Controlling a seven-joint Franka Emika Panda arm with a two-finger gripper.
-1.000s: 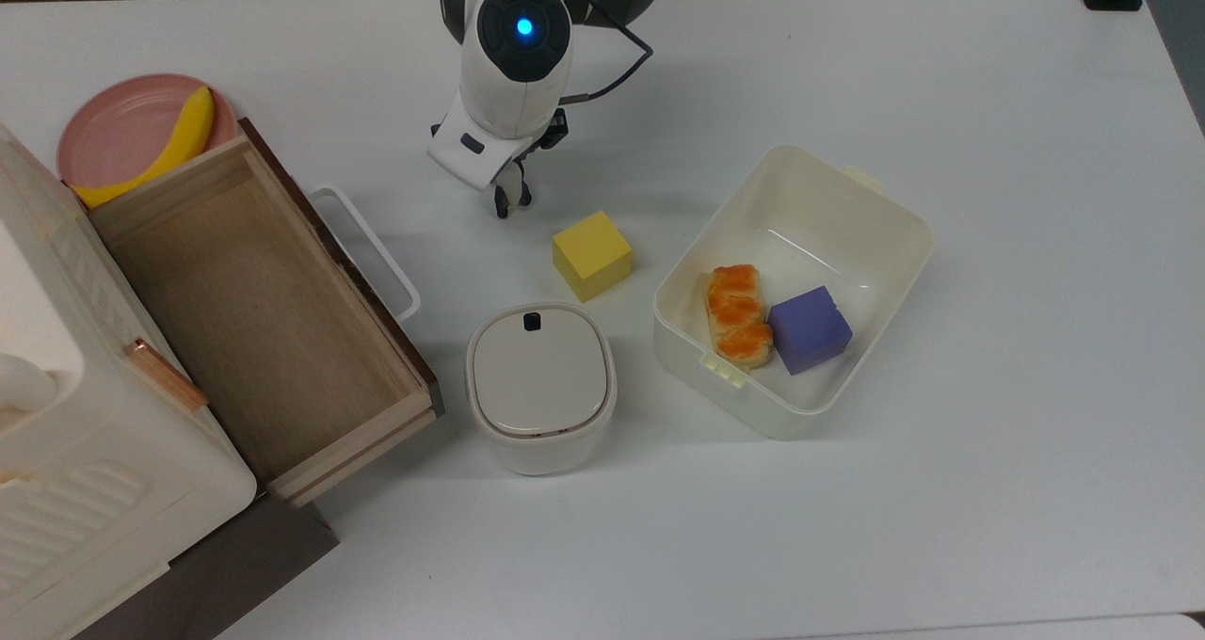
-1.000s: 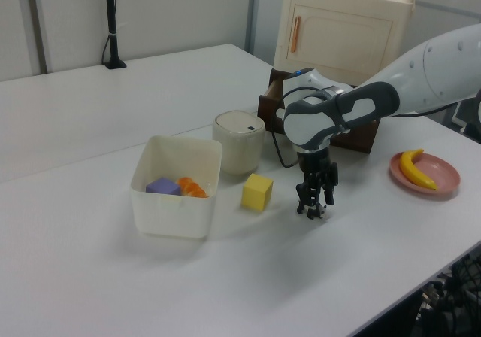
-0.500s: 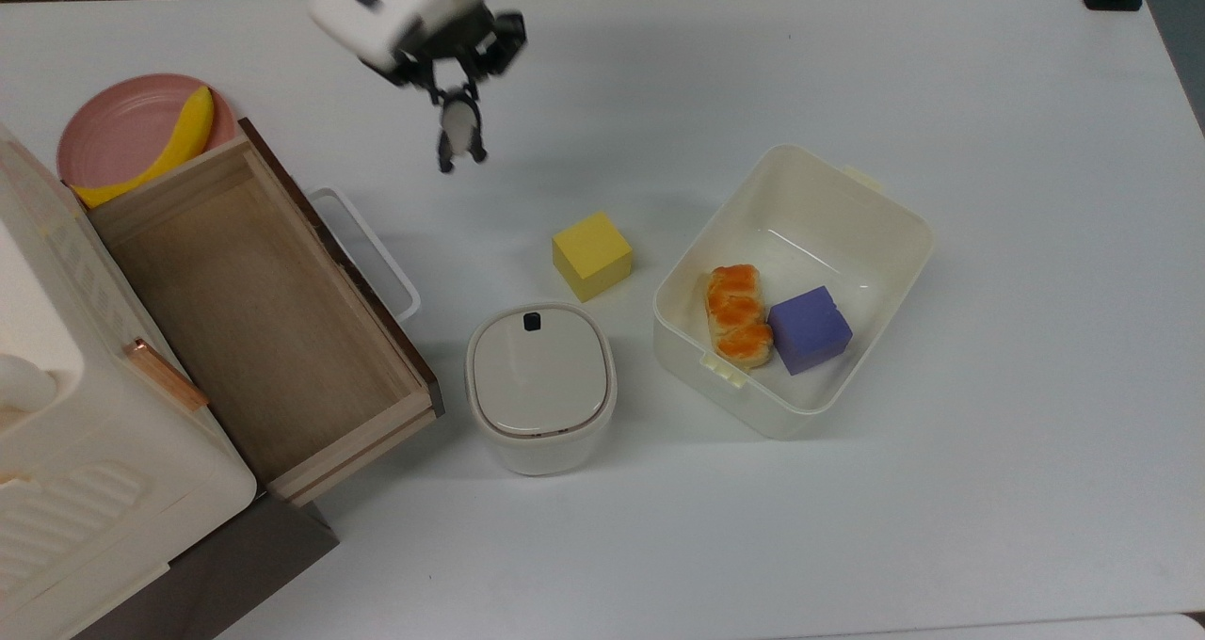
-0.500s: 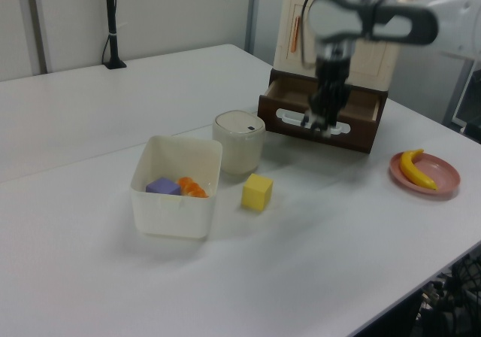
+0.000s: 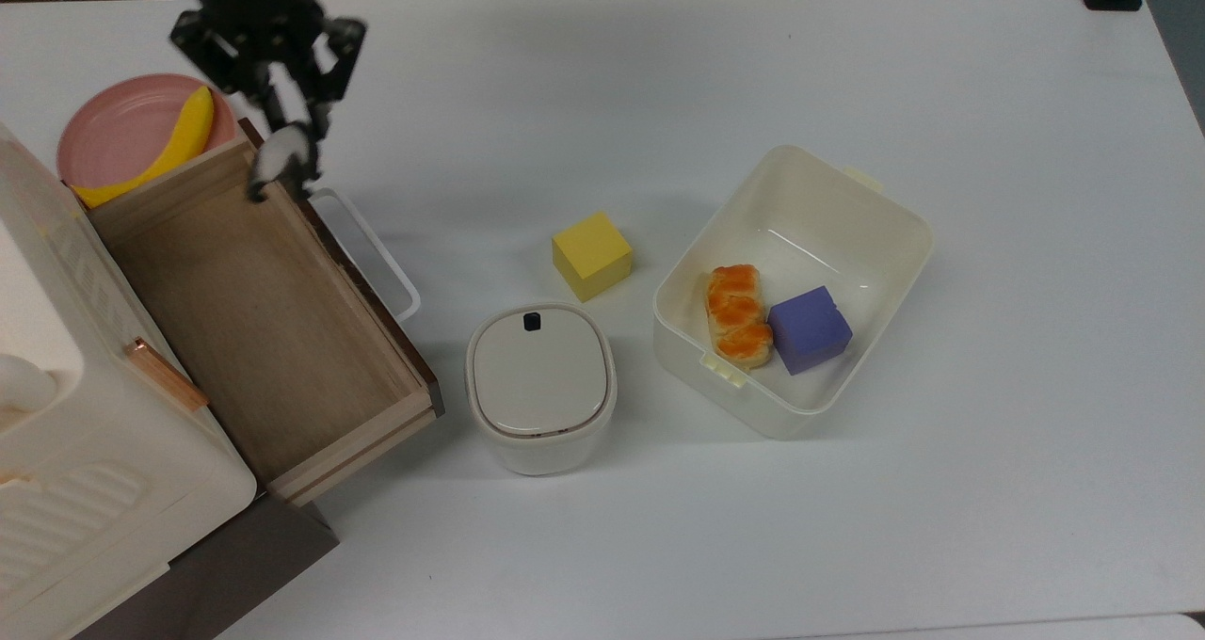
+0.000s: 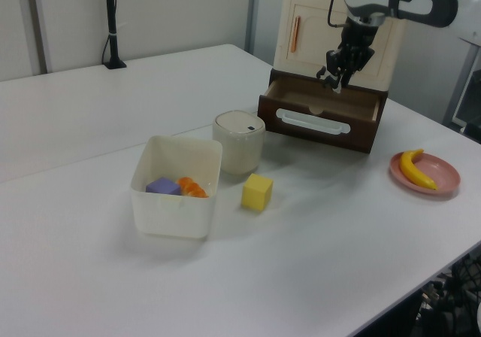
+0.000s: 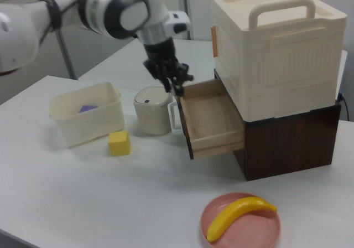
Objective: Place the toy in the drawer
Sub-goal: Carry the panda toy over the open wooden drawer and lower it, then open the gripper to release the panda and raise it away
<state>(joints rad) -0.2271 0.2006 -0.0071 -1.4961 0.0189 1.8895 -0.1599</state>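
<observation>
The toy (image 5: 276,162), a tiny black-and-white panda, hangs in my gripper (image 5: 287,134), which is shut on it. In the top view it hovers above the far corner of the open light-wood drawer (image 5: 245,311), just over the dark front panel by the white loop handle (image 5: 372,245). The left view has the gripper (image 6: 336,80) well above the drawer (image 6: 301,126). From the right view, the gripper (image 7: 176,85) sits at the drawer's (image 7: 207,118) front edge. The drawer's floor is bare.
A yellow cube (image 5: 591,254) lies mid-table, with a lidded cream pot (image 5: 539,386) near the drawer front. A cream bin (image 5: 847,207) holds a purple cube (image 5: 810,329) and a pastry (image 5: 737,313). A pink plate (image 5: 113,127) carries a banana (image 5: 160,155). A cream cabinet (image 5: 56,414) overhangs the drawer.
My gripper lifted the toy off the table near the yellow cube and carried it toward the top view's left, ending above the drawer's corner.
</observation>
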